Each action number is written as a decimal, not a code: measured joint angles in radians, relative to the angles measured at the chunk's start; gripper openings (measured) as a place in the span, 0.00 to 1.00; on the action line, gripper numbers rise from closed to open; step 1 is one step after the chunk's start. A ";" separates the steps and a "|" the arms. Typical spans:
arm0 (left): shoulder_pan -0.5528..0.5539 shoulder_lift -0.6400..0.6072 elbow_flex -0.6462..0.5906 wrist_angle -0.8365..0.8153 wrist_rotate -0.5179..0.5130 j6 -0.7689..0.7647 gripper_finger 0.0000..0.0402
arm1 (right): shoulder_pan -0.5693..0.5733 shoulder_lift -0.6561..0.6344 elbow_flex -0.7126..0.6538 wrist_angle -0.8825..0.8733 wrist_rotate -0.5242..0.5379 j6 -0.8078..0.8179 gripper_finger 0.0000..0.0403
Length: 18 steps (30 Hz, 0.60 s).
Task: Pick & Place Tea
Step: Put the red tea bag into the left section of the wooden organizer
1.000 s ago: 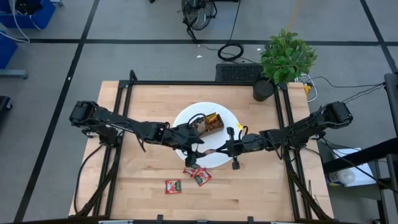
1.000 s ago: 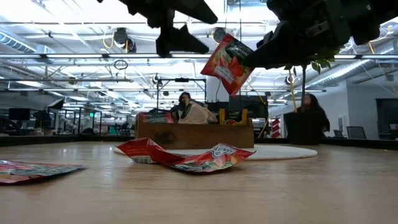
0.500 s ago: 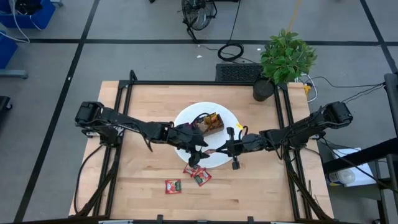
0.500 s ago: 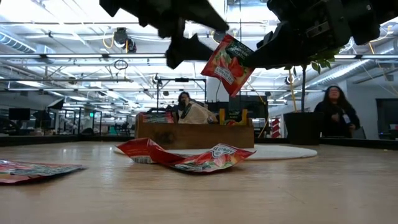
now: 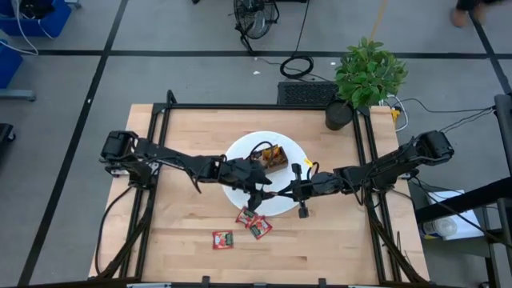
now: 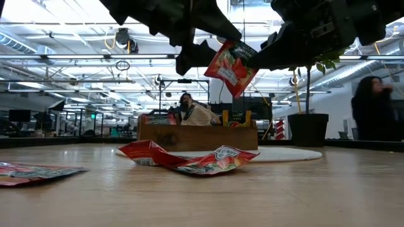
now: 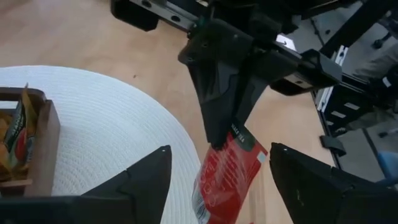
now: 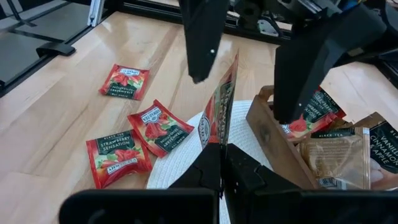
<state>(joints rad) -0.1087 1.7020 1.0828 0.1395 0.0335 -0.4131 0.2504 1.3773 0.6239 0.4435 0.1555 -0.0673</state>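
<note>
A red tea sachet hangs in the air over the near rim of the white plate, held by my right gripper, which is shut on it. My left gripper is open, and its two fingers stand on either side of that sachet without touching it. In the high view the two grippers meet above the plate's near edge, left and right. A brown wooden tray with several sachets stands on the plate. Three more red sachets lie flat on the table. My right gripper pinches the red sachet between its two fingers by one edge. The fingers come level from the table's right. The sachet is lifted clear of the table and plate, stands edge-on out from the fingers, and is tilted in the low view.
A potted plant stands at the table's far right corner. Black frame rails run along the table's left and right sides. Bare wood lies near the front right. A person shows in the room behind.
My left gripper has moved toward the table's right, up to the sachet held by my right gripper, and its open fingers now stand around it. My right gripper and the sachet have stayed where they were. A person behind has walked across the room.
</note>
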 joint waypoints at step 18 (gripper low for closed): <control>-0.026 -0.027 0.000 -0.030 -0.097 0.164 0.01 | -0.001 -0.002 0.000 -0.009 0.010 0.035 0.00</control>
<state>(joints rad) -0.1350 1.6745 1.0824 0.1097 -0.0632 -0.2491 0.2496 1.3750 0.6244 0.4341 0.1655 -0.0319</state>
